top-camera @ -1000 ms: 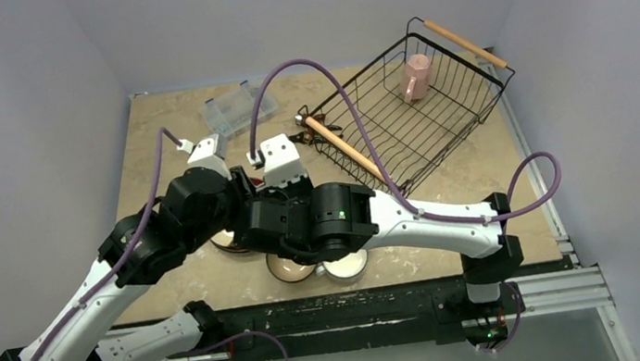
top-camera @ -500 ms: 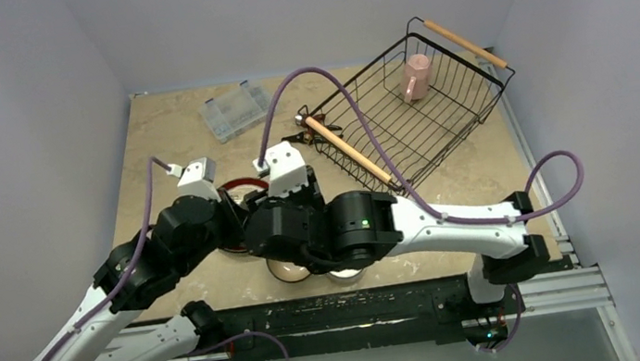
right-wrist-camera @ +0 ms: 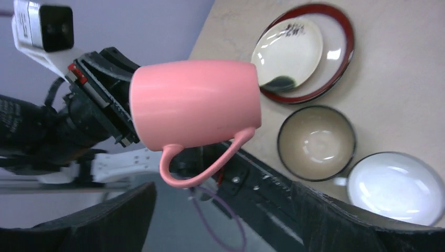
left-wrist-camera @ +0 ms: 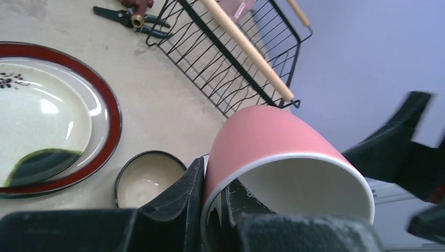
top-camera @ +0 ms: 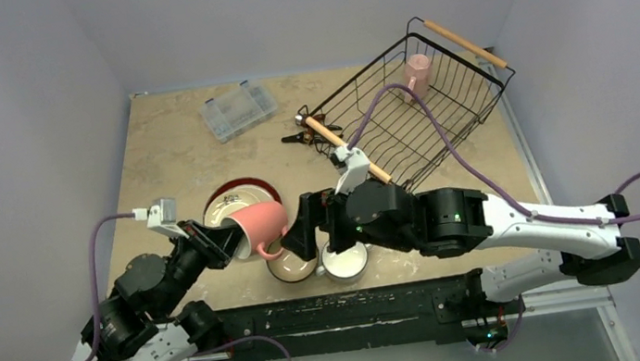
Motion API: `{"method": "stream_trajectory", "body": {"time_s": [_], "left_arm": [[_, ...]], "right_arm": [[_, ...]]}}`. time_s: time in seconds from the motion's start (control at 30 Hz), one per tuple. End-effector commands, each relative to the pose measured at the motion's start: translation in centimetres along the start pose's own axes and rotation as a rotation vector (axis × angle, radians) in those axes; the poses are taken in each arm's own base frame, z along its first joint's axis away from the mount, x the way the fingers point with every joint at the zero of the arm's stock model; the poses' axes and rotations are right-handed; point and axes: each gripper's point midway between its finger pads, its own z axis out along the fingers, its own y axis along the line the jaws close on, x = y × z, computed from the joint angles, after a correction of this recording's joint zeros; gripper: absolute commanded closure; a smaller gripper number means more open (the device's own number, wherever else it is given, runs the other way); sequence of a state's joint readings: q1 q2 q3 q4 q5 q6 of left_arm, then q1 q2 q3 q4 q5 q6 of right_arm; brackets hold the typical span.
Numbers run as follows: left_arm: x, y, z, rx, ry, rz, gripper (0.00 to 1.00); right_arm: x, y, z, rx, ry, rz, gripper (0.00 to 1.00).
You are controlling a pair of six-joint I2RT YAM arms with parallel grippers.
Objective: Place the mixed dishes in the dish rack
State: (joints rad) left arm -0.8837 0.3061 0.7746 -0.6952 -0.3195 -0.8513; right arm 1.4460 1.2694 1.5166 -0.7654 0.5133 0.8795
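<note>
My left gripper (top-camera: 223, 242) is shut on the rim of a pink mug (top-camera: 259, 228), one finger (left-wrist-camera: 181, 202) outside the wall and one inside. The mug (left-wrist-camera: 273, 142) hangs on its side above the table. My right gripper (top-camera: 297, 232) stands open just right of it; in the right wrist view the mug (right-wrist-camera: 194, 105) is apart from both fingers (right-wrist-camera: 105, 220), handle down. A second pink mug (top-camera: 417, 76) stands in the dish rack (top-camera: 411, 117). A cream plate (top-camera: 225, 210) lies on the red-rimmed plate (top-camera: 243, 191). The cream bowl (top-camera: 292, 266) and white cup (top-camera: 346, 263) sit near the front edge.
A clear compartment box (top-camera: 239, 110) lies at the back left. A small hand tool (top-camera: 299, 134) rests by the rack's near wooden handle (top-camera: 344, 145). The right arm's purple cable (top-camera: 425, 120) loops over the rack.
My right gripper has let go of the pink mug, opened wide and moved toward the near edge. My left gripper has shut on the mug's rim and pulled it toward the near left.
</note>
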Motion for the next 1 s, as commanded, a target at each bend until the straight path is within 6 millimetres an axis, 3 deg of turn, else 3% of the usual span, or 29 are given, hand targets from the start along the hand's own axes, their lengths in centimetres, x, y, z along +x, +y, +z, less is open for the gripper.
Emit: {"method": "stream_trajectory", "body": {"time_s": [0.0, 0.17, 0.3, 0.43, 0.53, 0.7, 0.97], "left_arm": [[-5.2, -5.1, -1.3, 0.302, -0.271, -0.155, 1.00], [-5.5, -5.6, -2.0, 0.385, -0.326, -0.201, 1.00], [-5.9, -6.8, -2.3, 0.459, -0.349, -0.189, 1.00], [-6.4, -8.1, -2.5, 0.542, -0.381, -0.215, 1.00], [-6.5, -8.7, -2.7, 0.596, -0.397, -0.242, 1.00], [-6.1, -9.0, -2.5, 0.613, -0.380, -0.246, 1.00], [-6.1, -8.9, -3.0, 0.631, -0.389, -0.247, 1.00]], "right_arm": [[-1.2, 6.4, -2.4, -0.542, 0.102, 0.448, 0.03], [-2.8, 5.9, -3.3, -0.651, 0.083, 0.631, 0.01], [-1.7, 7.5, -2.5, -0.770, 0.194, 0.774, 0.04], [-0.3, 9.6, -1.2, -0.878, 0.327, 0.839, 0.26], [0.5, 10.2, -0.6, -0.918, 0.377, 0.864, 0.31], [0.3, 9.0, -0.2, -0.889, 0.323, 0.893, 0.34], [-1.7, 5.9, -0.7, -0.804, 0.172, 0.922, 0.35]]}}
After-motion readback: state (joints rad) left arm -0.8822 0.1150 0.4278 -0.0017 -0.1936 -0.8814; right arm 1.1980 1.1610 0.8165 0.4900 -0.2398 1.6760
